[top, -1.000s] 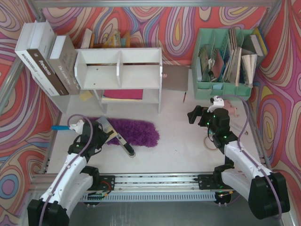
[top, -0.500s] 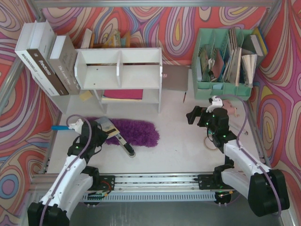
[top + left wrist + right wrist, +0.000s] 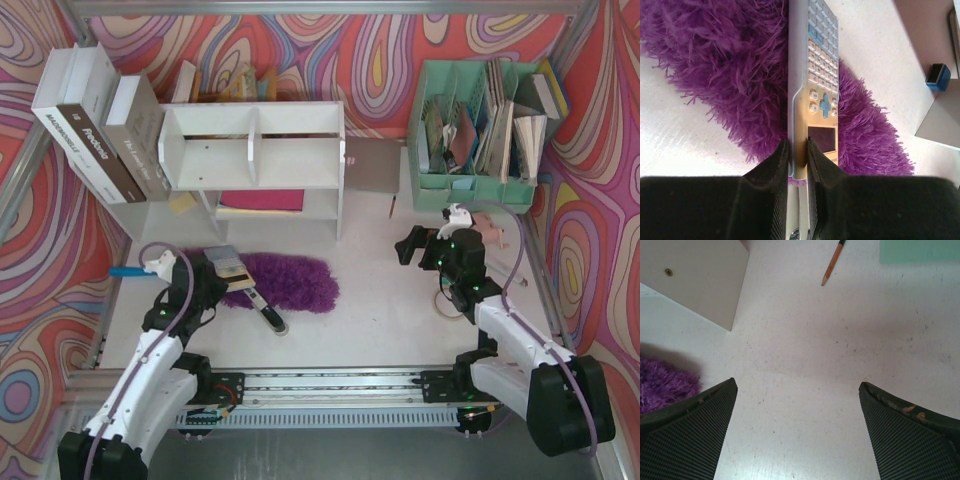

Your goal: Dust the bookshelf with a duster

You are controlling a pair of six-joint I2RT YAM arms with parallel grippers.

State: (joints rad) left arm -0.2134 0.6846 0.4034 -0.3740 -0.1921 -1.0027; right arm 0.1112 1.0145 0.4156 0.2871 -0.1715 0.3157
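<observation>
The duster [image 3: 290,281] lies flat on the table [image 3: 400,320] in the lower-left middle of the top view, just below the bookshelf [image 3: 255,150], which stands at upper centre-left. Its purple head points right, and its blue handle [image 3: 125,271] sticks out to the left past the left arm.

The left gripper [image 3: 797,150] sits over the head. In the left wrist view its fingers [image 3: 775,170] are clamped on a calculator [image 3: 822,90], gripped by its gold end and held on edge. The key face is turned to the right of the frame, and the body runs up the frame over the purple fluff. Whether the calculator touches the duster cannot be told. A small blue block [image 3: 938,76] lies at the upper right of that view, beside a grey panel [image 3: 940,120].

The right gripper [image 3: 797,385] hovers at right centre of the top view, well apart from the duster, its fingers spread wide with only table showing between them. Its wrist view shows a bookshelf corner at upper left, a pencil [image 3: 832,262] at top centre and the duster's tip at the left edge.

An organizer [image 3: 480,130] stands at upper right, and books [image 3: 100,125] lean at upper left beside the bookshelf.
</observation>
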